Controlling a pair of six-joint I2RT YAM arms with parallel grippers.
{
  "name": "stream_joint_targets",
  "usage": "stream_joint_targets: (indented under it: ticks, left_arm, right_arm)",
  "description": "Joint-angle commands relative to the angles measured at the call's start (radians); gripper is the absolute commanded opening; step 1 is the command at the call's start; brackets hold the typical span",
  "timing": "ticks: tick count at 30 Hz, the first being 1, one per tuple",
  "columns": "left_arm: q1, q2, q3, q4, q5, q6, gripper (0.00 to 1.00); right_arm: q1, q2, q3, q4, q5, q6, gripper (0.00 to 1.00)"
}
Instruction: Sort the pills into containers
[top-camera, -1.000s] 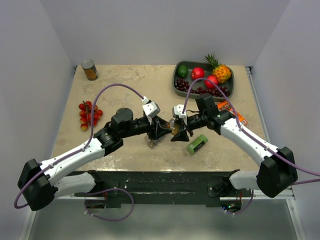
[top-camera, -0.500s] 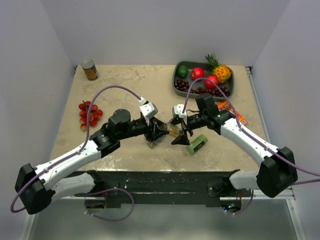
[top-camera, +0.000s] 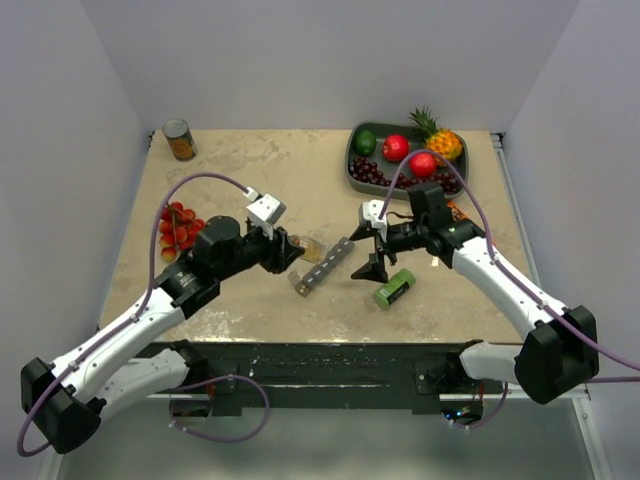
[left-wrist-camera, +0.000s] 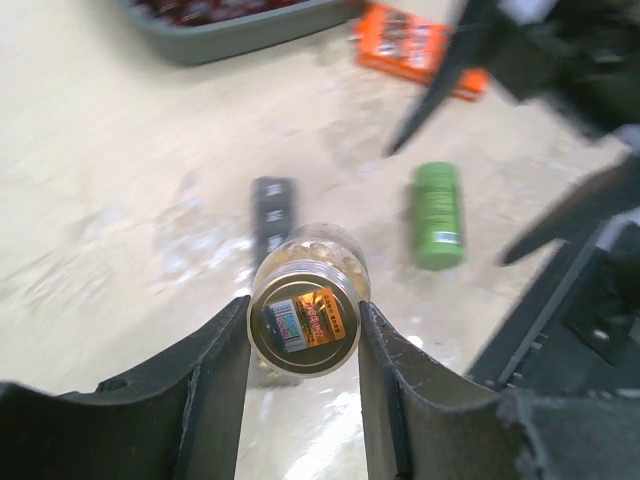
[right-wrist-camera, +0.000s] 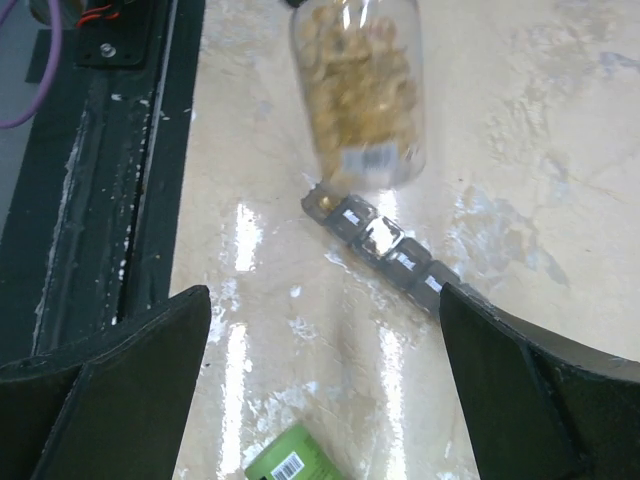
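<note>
Left gripper (left-wrist-camera: 304, 300): jaws clamped on clear bottle (left-wrist-camera: 306, 330), held off bench (top-camera: 250, 160), amber pills (right-wrist-camera: 355, 80) inside. Right gripper (top-camera: 366, 251): jaws spread wide, holding nothing, over bench. Grey containers strip (right-wrist-camera: 385, 245): flat on bench between both arms, one end near bottle, green can (top-camera: 394, 288) close by; compartment lids possibly shut, view too blurred.

Yellowish-amber pills (right-wrist-camera: 358, 90) fill clear bottle (left-wrist-camera: 305, 300), held sideways. Grey compartment strip (top-camera: 323, 266) lies flat, diagonal on table (top-camera: 250, 170).
</note>
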Motion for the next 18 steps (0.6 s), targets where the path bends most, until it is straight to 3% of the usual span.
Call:
stream_joint_targets:
  ticks: [1,3,8,18]
  left_arm:
    - [0.103,-0.013,0.069,-0.147,-0.187,-0.019,0.0]
    - [0.157,0.0,0.077,-0.175,-0.319,-0.013,0.0]
    - [0.299,0.148,0.1,-0.19,-0.422,0.009,0.0]
    - [0.491,0.423,0.16,-0.057,-0.377,0.044,0.0]
  right_arm:
    - [-0.033,-0.036,0.03,-0.005,-0.002,-0.021,0.99]
    - [-0.036,-0.035,0.028,0.003,0.003,-0.018,0.99]
    - [-0.039,-0.031,0.022,0.015,0.009,-0.005,0.99]
    - [-0.039,-0.021,0.01,0.034,0.012,0.001,0.99]
